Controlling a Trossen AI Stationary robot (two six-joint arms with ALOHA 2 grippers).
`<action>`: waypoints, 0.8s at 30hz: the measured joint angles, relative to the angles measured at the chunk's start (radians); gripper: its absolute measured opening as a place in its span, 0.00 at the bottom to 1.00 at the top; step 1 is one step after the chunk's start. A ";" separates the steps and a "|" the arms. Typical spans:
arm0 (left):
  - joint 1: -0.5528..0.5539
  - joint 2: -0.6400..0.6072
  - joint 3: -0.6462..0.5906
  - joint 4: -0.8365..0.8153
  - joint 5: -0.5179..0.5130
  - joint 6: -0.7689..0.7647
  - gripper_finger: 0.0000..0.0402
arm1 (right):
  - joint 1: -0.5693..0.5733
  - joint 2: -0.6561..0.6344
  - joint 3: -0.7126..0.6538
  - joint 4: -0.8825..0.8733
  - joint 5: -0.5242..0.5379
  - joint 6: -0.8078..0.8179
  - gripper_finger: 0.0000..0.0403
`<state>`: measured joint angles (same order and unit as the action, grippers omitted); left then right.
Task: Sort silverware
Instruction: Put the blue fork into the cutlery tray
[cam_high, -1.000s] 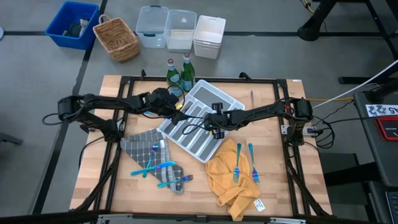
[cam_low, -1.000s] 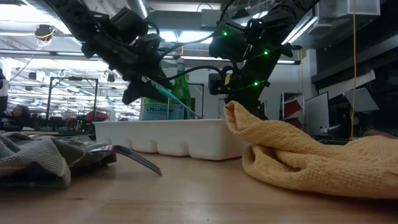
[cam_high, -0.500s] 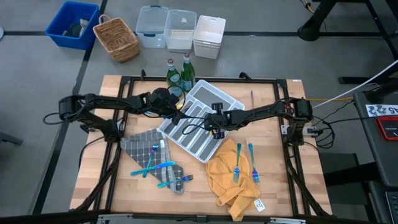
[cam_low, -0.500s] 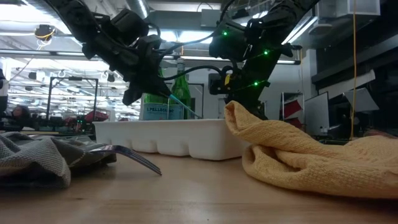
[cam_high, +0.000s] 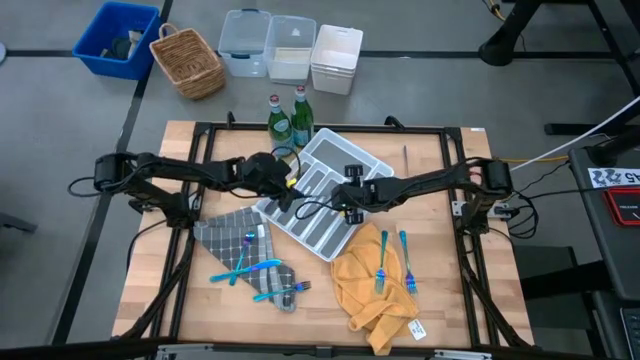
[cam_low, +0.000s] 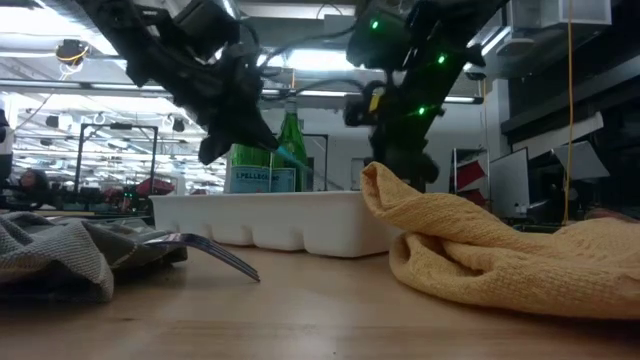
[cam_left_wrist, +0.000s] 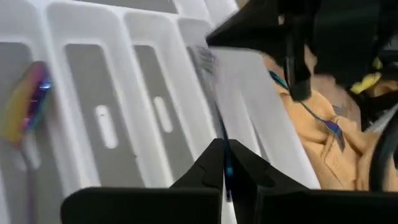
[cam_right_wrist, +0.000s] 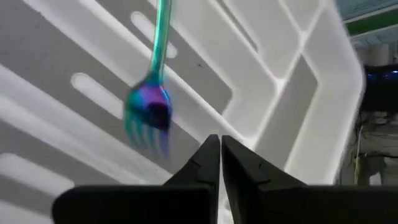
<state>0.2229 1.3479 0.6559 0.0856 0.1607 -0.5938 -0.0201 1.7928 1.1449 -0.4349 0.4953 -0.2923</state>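
Observation:
A white divided tray (cam_high: 336, 146) lies askew at the table's middle. My left gripper (cam_high: 287, 190) hangs over the tray's left part, shut on a teal fork (cam_low: 295, 165) with a purple iridescent head (cam_right_wrist: 149, 115). My right gripper (cam_high: 342, 206) hovers over the tray's right part, shut and holding nothing. Several blue and teal utensils (cam_high: 252, 270) lie on a grey cloth (cam_high: 225, 235) at the near left. Two forks (cam_high: 393, 262) lie on a yellow cloth (cam_high: 375, 295). One iridescent utensil (cam_left_wrist: 25, 109) lies in a tray compartment. My left gripper pinches the fork's teal handle near its upper end (cam_low: 278, 152) between its two fingers. The fingers come slanting down from the table's left. The fork slopes down from them into the tray, head lowest. Whether the head touches the tray floor I cannot tell.
Two green bottles (cam_high: 288, 118) stand just beyond the tray's far corner. A thin dark stick (cam_high: 406, 157) lies at the far right of the table. A wicker basket (cam_high: 187, 62), a blue bin (cam_high: 115, 38) and plastic boxes (cam_high: 290, 48) sit beyond the table.
My left gripper has shut on the fork's handle and shifted a little toward the table's near edge. The fork keeps its downward slope into the tray. My right gripper has risen a little over the tray, still shut.

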 joint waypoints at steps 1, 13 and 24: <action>-0.018 0.000 0.000 0.015 -0.020 0.000 0.00 | 0.003 -0.014 0.000 -0.014 0.004 0.010 0.05; -0.259 0.004 0.000 0.085 -0.471 0.073 0.00 | 0.007 -0.122 0.001 -0.083 0.002 0.226 0.05; -0.358 0.112 0.000 0.124 -0.624 0.120 0.00 | 0.007 -0.189 0.002 -0.086 -0.084 0.354 0.05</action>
<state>-0.1346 1.4599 0.6559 0.2098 -0.4630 -0.4736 -0.0132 1.6035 1.1469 -0.5205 0.4113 0.0617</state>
